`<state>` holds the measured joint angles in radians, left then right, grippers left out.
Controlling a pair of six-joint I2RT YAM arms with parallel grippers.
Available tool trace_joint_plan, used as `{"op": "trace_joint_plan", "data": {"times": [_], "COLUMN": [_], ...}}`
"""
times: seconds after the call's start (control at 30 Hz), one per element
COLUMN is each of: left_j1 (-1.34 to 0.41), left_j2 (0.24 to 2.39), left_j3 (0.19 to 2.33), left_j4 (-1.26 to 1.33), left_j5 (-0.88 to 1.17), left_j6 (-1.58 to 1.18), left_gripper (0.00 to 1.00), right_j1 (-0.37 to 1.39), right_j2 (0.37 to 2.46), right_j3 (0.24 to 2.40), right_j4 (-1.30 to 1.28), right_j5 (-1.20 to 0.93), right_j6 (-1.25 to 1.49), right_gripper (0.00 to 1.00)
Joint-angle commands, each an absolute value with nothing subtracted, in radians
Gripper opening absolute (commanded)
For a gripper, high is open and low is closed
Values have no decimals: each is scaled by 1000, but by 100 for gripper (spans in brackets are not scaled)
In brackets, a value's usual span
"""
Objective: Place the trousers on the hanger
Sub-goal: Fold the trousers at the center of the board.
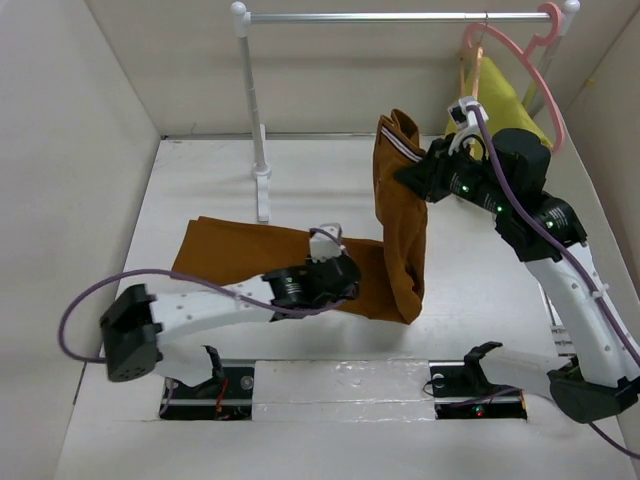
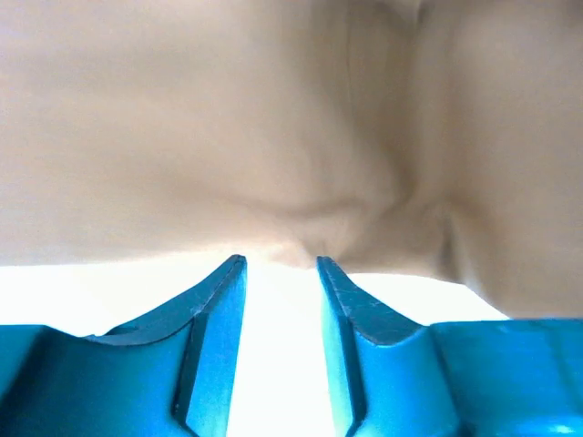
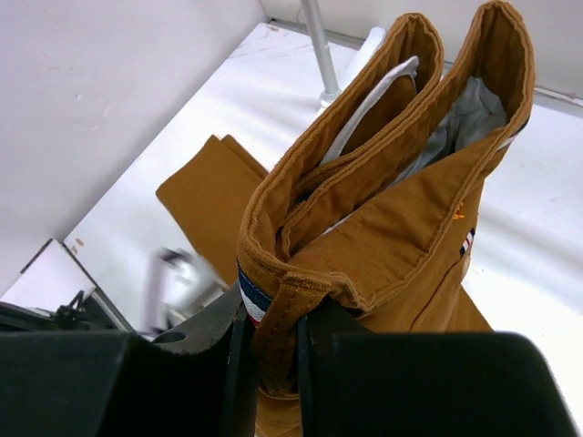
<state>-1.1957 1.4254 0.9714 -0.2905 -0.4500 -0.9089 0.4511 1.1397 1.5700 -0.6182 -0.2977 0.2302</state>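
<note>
Left arm [image 1: 200, 305]: lies low over the bench [image 1: 200, 180]. It reaches from its base at the near left edge toward the right, with the wrist above the flat leg section of the trousers [image 1: 400, 220].

Left pincer [image 2: 281, 266]: fingers parted, bright bench surface showing in the gap, nothing between them. The tips sit just short of a fold of cloth; whether they touch it cannot be told from the wrist view.

Trousers: rust-brown, lying in an L. The legs are flat on the bench with the cuffs pointing left. The waist end is lifted upright right of centre, waistband on top, white-striped inner band showing. The bend between the raised and flat parts sits just right of the left wrist.

Right arm [image 1: 570, 270]: rises from its base at the near right edge, elbow high, forearm turned left toward the raised waist.

Right pincer [image 3: 273, 314]: closed on the waistband edge, cloth pinched between both fingers. In the wrist view the waist opening gapes, showing pale lining.

Back right: clothes rail [image 1: 400, 16] on a white stand. A pink hanger [image 1: 520, 60] hangs at its right end, with a yellow-green garment [image 1: 505, 95] beneath, behind the right arm.
</note>
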Motion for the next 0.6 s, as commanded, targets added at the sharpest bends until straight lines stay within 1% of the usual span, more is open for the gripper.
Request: {"op": "trace_joint_plan", "data": {"times": [0.0, 0.07, 0.13, 0.17, 0.23, 0.27, 0.3, 0.37, 0.4, 0.43, 0.47, 0.5, 0.53, 0.57], "left_j1": [-1180, -1110, -1036, -958, -863, -810, -708, -623, -553, -523, -482, -482, -456, -456], "left_j2": [1267, 1171, 1097, 1015, 938, 884, 867, 848, 854, 862, 871, 871, 868, 867], "left_j3": [951, 992, 1025, 1047, 1061, 1090, 1106, 1155, 1178, 1201, 1250, 1250, 1259, 1293], "left_j4": [-471, -608, -638, -602, -499, -429, -408, -361, -359, -368, -367, -367, -344, -344], "left_j5": [-723, -780, -836, -839, -787, -758, -709, -664, -629, -615, -611, -611, -615, -629], "left_j6": [-1027, -1096, -1120, -1085, -917, -885, -859, -786, -769, -753, -727, -727, -710, -677], "left_gripper": [35, 35, 36, 36, 38, 39, 41, 42, 42, 42, 42, 42, 42, 43], "right_j1": [506, 546, 621, 647, 707, 727, 747, 799, 817, 834, 882, 882, 899, 916], "right_j2": [1153, 1195, 1232, 1252, 1319, 1344, 1405, 1477, 1558, 1603, 1694, 1695, 1798, 1857], "right_j3": [1623, 1643, 1670, 1678, 1692, 1710, 1724, 1790, 1817, 1844, 1936, 1937, 1972, 2020], "right_j4": [-439, -442, -437, -430, -387, -371, -339, -313, -289, -273, -221, -221, -206, -196], "right_j5": [-279, -247, -203, -187, -176, -170, -163, -156, -150, -149, -175, -175, -201, -213], "right_j6": [207, 196, 186, 184, 189, 192, 192, 195, 195, 193, 207, 207, 219, 230], "right_gripper": [0, 0, 0, 0, 0, 0, 0, 0, 0, 0, 0, 0, 0, 0]}}
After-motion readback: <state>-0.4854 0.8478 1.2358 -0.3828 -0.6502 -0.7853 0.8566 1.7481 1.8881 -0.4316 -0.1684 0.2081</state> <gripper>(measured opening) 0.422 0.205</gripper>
